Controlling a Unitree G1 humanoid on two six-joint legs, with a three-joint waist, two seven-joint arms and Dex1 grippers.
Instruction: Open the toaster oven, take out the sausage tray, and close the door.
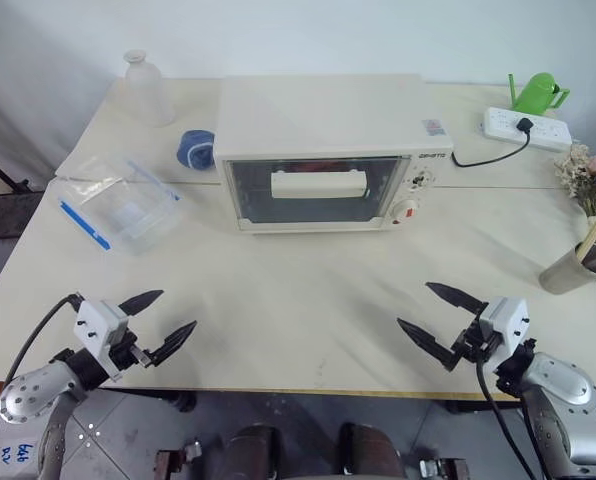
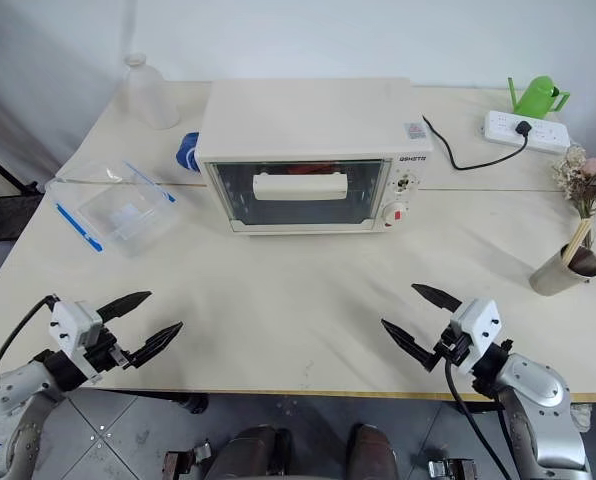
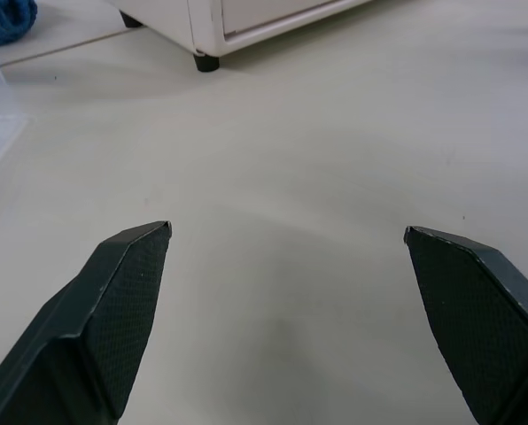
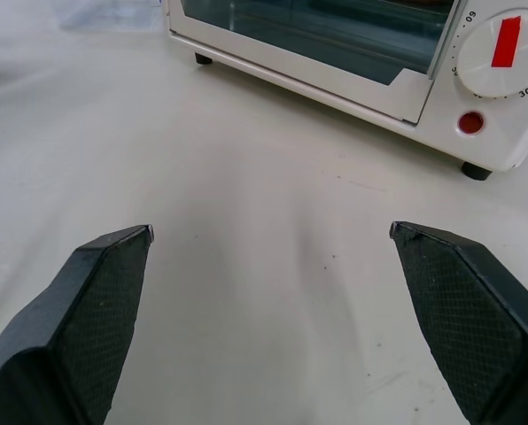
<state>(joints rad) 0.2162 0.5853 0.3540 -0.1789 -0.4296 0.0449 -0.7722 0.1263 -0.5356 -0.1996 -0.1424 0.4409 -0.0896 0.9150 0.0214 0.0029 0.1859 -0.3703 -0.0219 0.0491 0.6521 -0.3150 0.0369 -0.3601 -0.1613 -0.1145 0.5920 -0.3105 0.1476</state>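
near the table (image 1: pixel 308 330) front edge, both grippers' fingers spread.

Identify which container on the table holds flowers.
The small vase behind the metal cup at the table's right edge; the clear plastic box and glass bottle at left hold none.

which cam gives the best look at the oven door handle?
Left eye view: the door handle shows whole, front-on, on the shut door. Right eye view shows it equally well. Right wrist view catches the door's lower glass; left wrist view its bottom corner; neither shows the handle.
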